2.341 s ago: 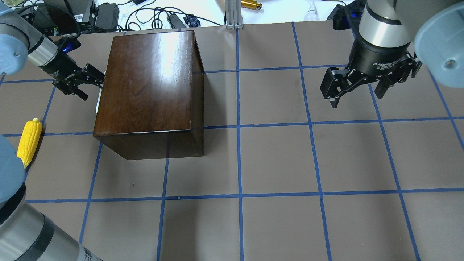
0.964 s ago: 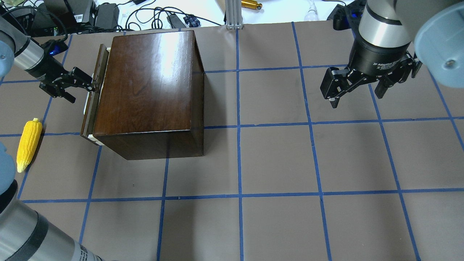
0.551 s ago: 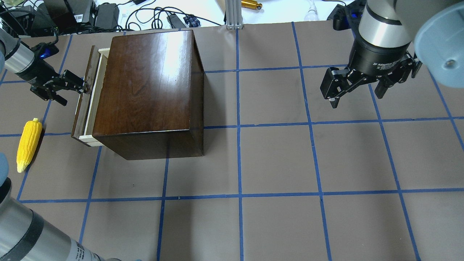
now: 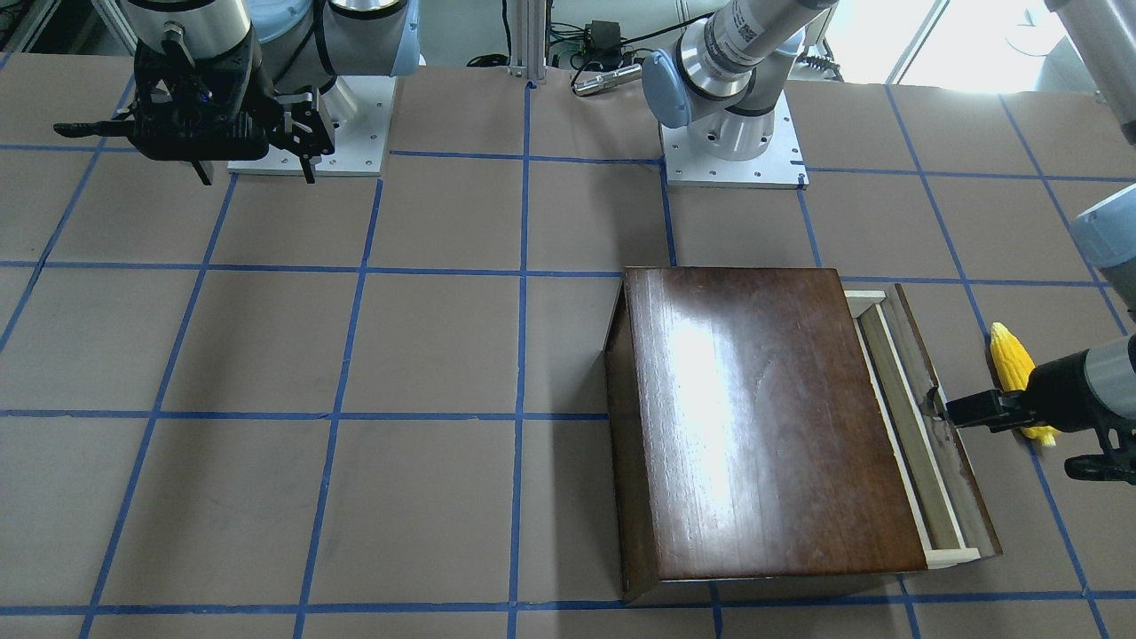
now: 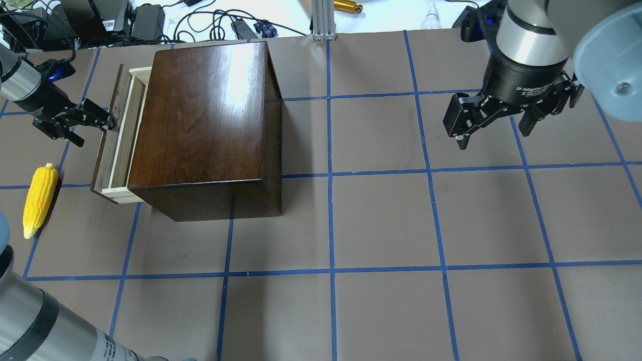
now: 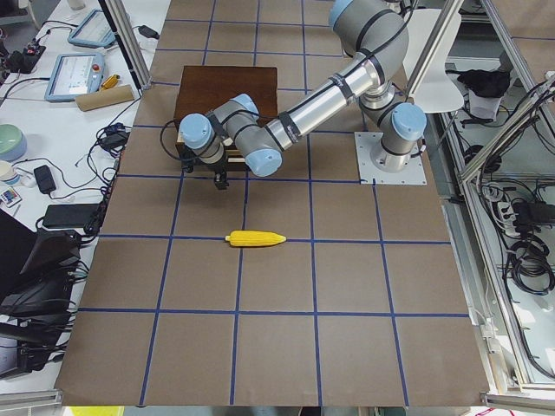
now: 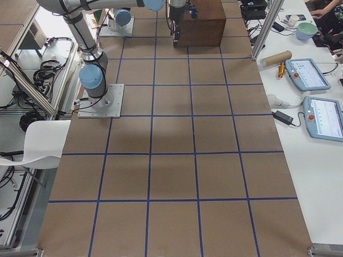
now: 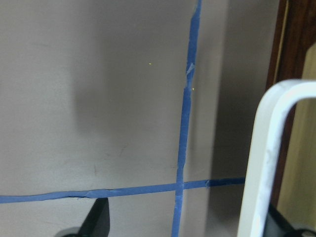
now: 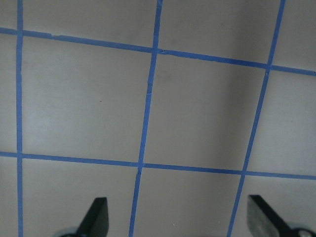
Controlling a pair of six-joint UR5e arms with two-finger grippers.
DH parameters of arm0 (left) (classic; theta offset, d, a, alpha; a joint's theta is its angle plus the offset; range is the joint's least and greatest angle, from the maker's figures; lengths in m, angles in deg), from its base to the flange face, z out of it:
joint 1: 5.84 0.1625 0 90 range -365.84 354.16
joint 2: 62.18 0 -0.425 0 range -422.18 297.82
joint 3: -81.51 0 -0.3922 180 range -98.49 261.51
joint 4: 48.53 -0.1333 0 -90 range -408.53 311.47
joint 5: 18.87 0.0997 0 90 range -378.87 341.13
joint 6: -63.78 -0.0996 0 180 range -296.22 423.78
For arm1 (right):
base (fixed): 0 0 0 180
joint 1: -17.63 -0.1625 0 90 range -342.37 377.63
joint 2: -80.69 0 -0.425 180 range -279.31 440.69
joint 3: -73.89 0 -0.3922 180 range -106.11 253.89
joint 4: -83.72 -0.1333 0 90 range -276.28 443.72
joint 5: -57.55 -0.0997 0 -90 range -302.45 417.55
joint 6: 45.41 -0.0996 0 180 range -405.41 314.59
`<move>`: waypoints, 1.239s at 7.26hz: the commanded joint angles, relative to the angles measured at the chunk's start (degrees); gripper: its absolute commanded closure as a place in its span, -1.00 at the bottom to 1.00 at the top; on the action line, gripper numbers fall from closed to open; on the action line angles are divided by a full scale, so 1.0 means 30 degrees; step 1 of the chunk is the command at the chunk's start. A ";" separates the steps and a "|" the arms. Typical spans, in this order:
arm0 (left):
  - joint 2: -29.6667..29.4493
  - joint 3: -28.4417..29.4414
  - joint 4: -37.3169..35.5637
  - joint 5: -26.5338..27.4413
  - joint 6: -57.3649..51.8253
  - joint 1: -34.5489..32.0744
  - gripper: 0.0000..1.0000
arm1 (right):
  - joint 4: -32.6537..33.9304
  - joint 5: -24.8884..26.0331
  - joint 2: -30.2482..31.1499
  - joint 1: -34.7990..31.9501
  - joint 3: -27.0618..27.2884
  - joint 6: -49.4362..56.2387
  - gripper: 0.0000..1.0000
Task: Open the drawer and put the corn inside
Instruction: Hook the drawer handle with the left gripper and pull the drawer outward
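drawer [image 5: 120, 135] part-open toward left edge, corn [image 5: 39, 199] lying along left edge, tip toward robot-side edge, left gripper [image 5: 95, 131] wide at drawer front, right gripper [image 5: 494, 139] wide near far-right corner

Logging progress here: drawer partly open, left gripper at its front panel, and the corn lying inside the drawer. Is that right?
Not quite. The corn is not inside the drawer; it lies on the table beside it, as the overhead view shows. The drawer is partly open, with the left gripper at its front panel.
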 commanded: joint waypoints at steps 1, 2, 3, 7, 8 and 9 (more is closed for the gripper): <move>0.0002 -0.0054 -0.0110 0.0141 -0.0416 0.0622 -1.00 | 0.0013 0.0000 0.0000 0.0000 0.0000 0.0000 -1.00; 0.0002 0.0005 -0.0110 0.0141 -0.0419 0.0624 -1.00 | 0.0013 0.0000 0.0000 0.0000 0.0000 0.0000 -1.00; 0.0002 0.0034 -0.0081 0.0141 -0.0390 0.0624 -1.00 | -0.0016 0.0000 0.0000 0.0000 0.0000 0.0000 -1.00; 0.1024 0.0093 0.0006 0.0229 -0.0214 0.0537 -1.00 | -0.0016 0.0000 0.0000 0.0000 0.0000 0.0000 -1.00; 0.1550 0.0093 0.0210 0.0258 -0.0243 0.0536 -1.00 | 0.0013 0.0000 0.0000 0.0000 0.0000 0.0000 -1.00; 0.2251 0.0006 0.0328 0.0230 -0.0243 0.0536 -1.00 | 0.0013 0.0000 0.0000 0.0000 0.0000 0.0000 -1.00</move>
